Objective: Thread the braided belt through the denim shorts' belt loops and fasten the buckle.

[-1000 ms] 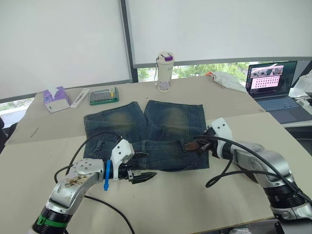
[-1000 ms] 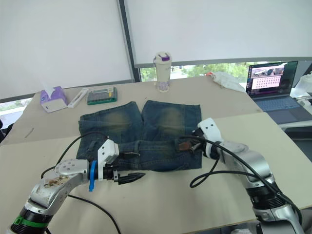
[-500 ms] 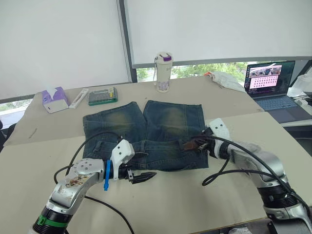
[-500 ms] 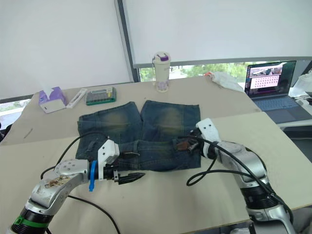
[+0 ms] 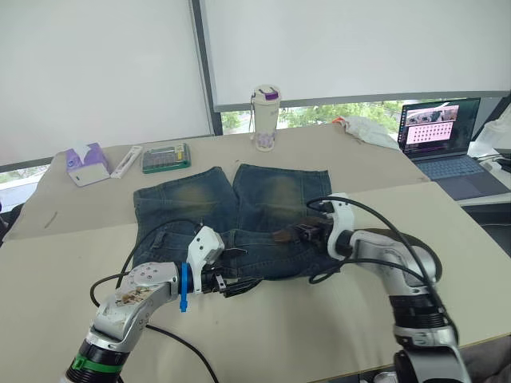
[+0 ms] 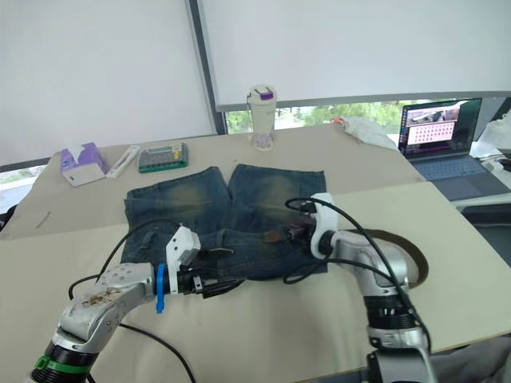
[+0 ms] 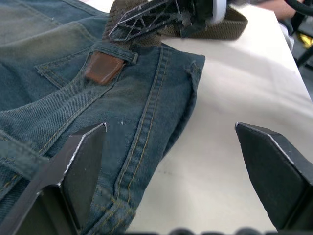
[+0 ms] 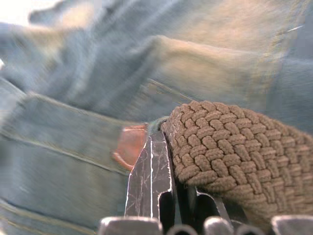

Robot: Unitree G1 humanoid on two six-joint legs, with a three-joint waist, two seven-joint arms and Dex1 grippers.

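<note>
A beige table (image 5: 303, 319) is seen with the denim shorts (image 5: 239, 207) spread flat across its middle, legs pointing toward the window and waistband nearest the robot. The braided belt (image 6: 403, 255) is looped on the table to the right of the shorts, its forward end carried in over the waistband. That end is clamped between the closed fingers of the right gripper (image 5: 299, 234), which is lowered onto the right half of the waistband; in the left wrist view the reddish-brown leather tip (image 7: 103, 67) is shown poking out from under one of the belt loops (image 7: 113, 51) and lying flat on the denim. The left gripper (image 5: 239, 285) is held low at the near edge of the waistband, left of centre, its fingers spread wide with nothing between them. A laptop (image 5: 441, 140), a lidded cup (image 5: 266, 118), a tissue box (image 5: 86, 163) and a small green case (image 5: 166, 156) are set along the far side of the table.
</note>
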